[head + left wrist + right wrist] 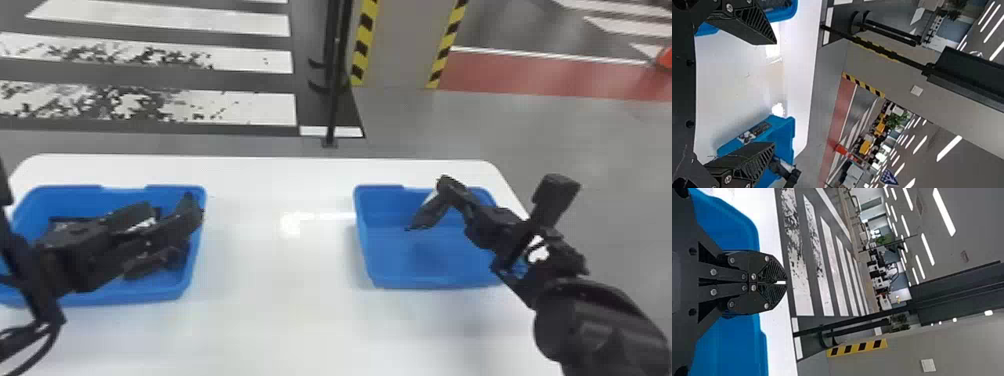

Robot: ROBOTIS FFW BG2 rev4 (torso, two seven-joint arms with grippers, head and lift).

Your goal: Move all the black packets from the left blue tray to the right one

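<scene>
Ridged jaws spread wide on the left gripper [170, 214]!
Right gripper [416, 222], jaws pressed together, over the smooth, round-cornered right blue tray [430, 280].

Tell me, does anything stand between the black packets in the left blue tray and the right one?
Yes: the facing walls of the left blue tray and right blue tray. The right gripper also hangs over the latter, so it may have to make room for the black packets.

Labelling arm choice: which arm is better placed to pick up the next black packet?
Left, I'd judge: the left gripper hangs open over the black packets in the left tray; the right gripper is shut over the right tray.
</scene>
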